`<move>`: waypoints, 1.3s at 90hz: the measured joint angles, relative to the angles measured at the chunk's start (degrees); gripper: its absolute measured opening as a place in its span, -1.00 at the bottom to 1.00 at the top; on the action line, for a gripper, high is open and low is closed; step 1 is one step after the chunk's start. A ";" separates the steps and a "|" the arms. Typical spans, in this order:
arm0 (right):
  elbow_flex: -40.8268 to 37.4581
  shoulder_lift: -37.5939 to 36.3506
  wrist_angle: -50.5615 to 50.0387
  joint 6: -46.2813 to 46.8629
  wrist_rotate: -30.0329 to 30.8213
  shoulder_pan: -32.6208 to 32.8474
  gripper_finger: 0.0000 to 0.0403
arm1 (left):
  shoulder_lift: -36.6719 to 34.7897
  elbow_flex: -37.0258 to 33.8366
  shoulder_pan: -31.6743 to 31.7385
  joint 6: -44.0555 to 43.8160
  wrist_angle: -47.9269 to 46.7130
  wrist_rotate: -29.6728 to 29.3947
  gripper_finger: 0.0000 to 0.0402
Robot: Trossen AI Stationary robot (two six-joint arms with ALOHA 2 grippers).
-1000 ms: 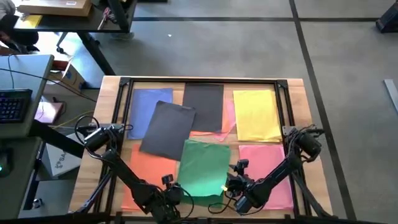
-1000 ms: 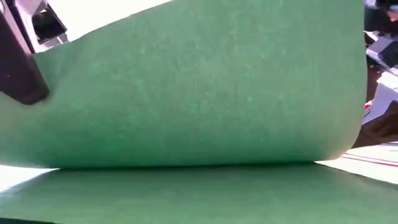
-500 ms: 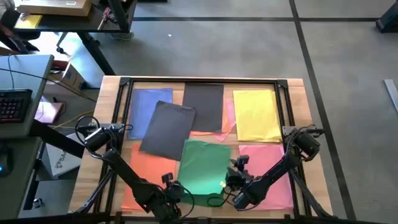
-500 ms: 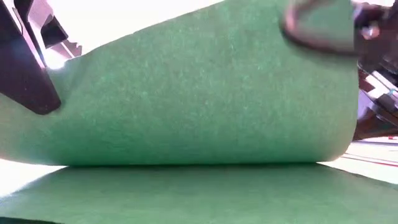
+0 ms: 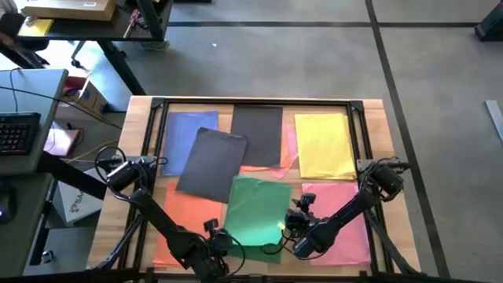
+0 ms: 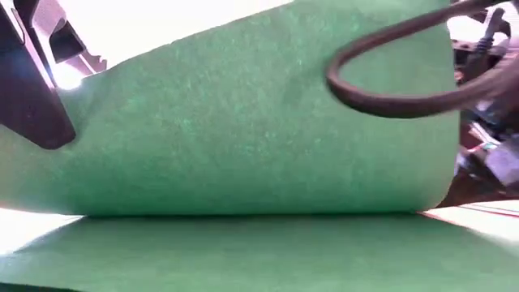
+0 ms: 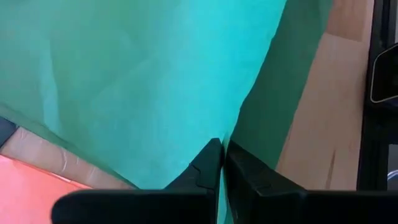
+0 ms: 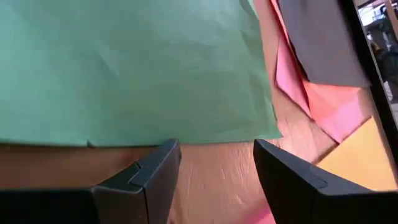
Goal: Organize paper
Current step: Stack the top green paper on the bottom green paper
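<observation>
Green paper (image 5: 258, 208) pinched: left gripper (image 7: 220, 163) | right gripper (image 8: 214, 163) open

Both arms are dark, slender and multi-jointed. The left pincer (image 7: 220, 171) has two matte black angular fingers tapering to points. The right pincer (image 8: 216, 168) has broader black wedge-shaped fingers. A dark looped cable (image 6: 389, 89) hangs from the right arm.
</observation>
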 joint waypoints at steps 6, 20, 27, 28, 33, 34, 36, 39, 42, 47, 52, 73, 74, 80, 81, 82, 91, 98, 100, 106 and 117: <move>0.00 0.00 0.08 -0.89 0.04 -0.68 -0.04 | 0.00 0.00 0.00 0.00 0.00 0.06 -1.00; -0.01 -0.16 -0.93 -1.08 0.01 -1.22 -0.04 | 0.00 0.00 0.00 -0.06 0.04 0.11 -1.00; -0.20 -0.80 -2.84 -1.02 -0.03 -1.06 -0.04 | 0.02 0.00 0.00 -0.50 0.04 0.11 -1.00; -0.23 -0.90 -3.13 -0.95 -0.04 -0.97 -0.04 | 0.01 0.00 0.00 -0.54 0.04 0.13 -1.00; -0.31 -1.61 -4.39 0.13 -0.14 -0.55 -0.04 | 0.01 0.00 0.00 -1.01 0.01 0.22 -1.00; -0.31 -1.85 -4.64 0.37 -0.05 -0.43 -0.04 | 0.02 0.00 0.00 -1.06 0.00 0.27 -1.00; -0.31 -2.36 -5.17 0.97 0.10 -0.26 -0.03 | 0.02 0.00 0.00 -1.14 -0.04 0.40 -1.00; -0.29 -3.08 -5.73 1.91 0.51 0.04 -0.03 | 0.02 0.00 0.00 -1.27 -0.03 0.77 -1.00; -0.26 -3.73 -6.18 2.80 0.71 0.36 -0.03 | 0.02 0.00 0.00 -1.27 -0.04 1.15 -1.00; -0.24 -4.32 -6.36 3.74 0.69 0.92 -0.03 | 0.02 0.00 0.00 -1.40 0.00 1.96 -1.00; -0.24 -4.81 -6.37 3.91 0.65 1.44 -0.03 | 0.02 0.00 0.22 -1.44 0.11 3.01 -1.00; -0.22 -5.62 -6.13 5.17 0.92 3.77 -0.03 | 0.57 0.00 0.28 0.61 3.32 3.95 -0.89; -0.22 -5.62 -6.11 5.17 0.92 3.85 -0.03 | 0.68 0.00 0.29 0.78 3.59 4.00 -0.88; -0.22 -5.62 -6.10 5.61 0.90 4.39 -0.03 | 1.11 0.00 0.31 0.87 4.73 4.42 -0.81; -0.22 -5.62 -6.12 5.82 0.91 4.46 -0.03 | 1.19 0.00 0.31 0.74 4.69 4.44 -0.80; -0.22 -5.62 -6.16 6.06 0.92 4.54 -0.03 | 1.28 0.00 0.31 0.59 4.64 4.52 -0.79; -0.22 -5.62 -6.55 7.11 0.91 5.13 -0.03 | 1.70 -0.02 0.33 -0.70 4.52 6.53 -0.68; -0.20 -5.62 -6.55 7.79 0.92 5.40 -0.03 | 1.70 -0.02 0.46 -1.60 5.39 7.95 -0.60; -0.20 -5.62 -6.54 7.92 0.88 5.46 -0.03 | 1.70 -0.02 0.46 -1.79 5.86 8.57 -0.57; -0.18 -5.62 -6.45 8.53 0.58 5.49 -0.03 | 1.70 -0.02 0.60 -1.92 7.35 10.08 -0.49; -0.15 -5.62 -4.47 9.67 -2.72 5.39 -0.03 | 1.66 -0.02 0.90 -1.91 9.68 11.67 -0.35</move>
